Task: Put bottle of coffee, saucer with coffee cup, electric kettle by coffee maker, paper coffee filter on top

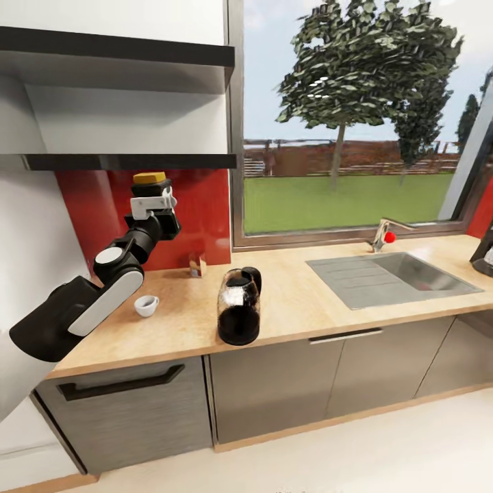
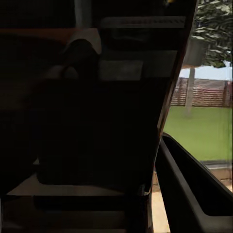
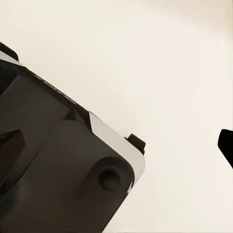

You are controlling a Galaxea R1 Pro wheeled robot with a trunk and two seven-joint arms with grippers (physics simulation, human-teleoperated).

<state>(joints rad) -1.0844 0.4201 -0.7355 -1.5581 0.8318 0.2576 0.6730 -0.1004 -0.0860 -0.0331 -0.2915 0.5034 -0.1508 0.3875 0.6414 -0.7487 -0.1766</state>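
The bottle of coffee (image 1: 149, 179) shows its yellow cap just under the lower kitchen shelf (image 1: 103, 162), in front of the red backsplash and above the kitchen countertop (image 1: 301, 301). My left gripper (image 1: 153, 201) is shut on it from below the cap. In the left wrist view the bottle (image 2: 97, 121) is a dark mass right in front of the camera. The electric kettle (image 1: 239, 306) stands near the counter's front edge, and the white coffee cup (image 1: 146, 305) sits to its left. The coffee maker (image 1: 485, 255) is cut off at the far right edge.
A steel sink (image 1: 404, 274) with a red-knobbed faucet (image 1: 383, 236) lies right of the kettle, under a big window. A small brown item (image 1: 196, 266) stands by the backsplash. A second shelf (image 1: 116, 48) hangs higher up. The right wrist view shows pale floor (image 3: 160, 58) and a dark robot part.
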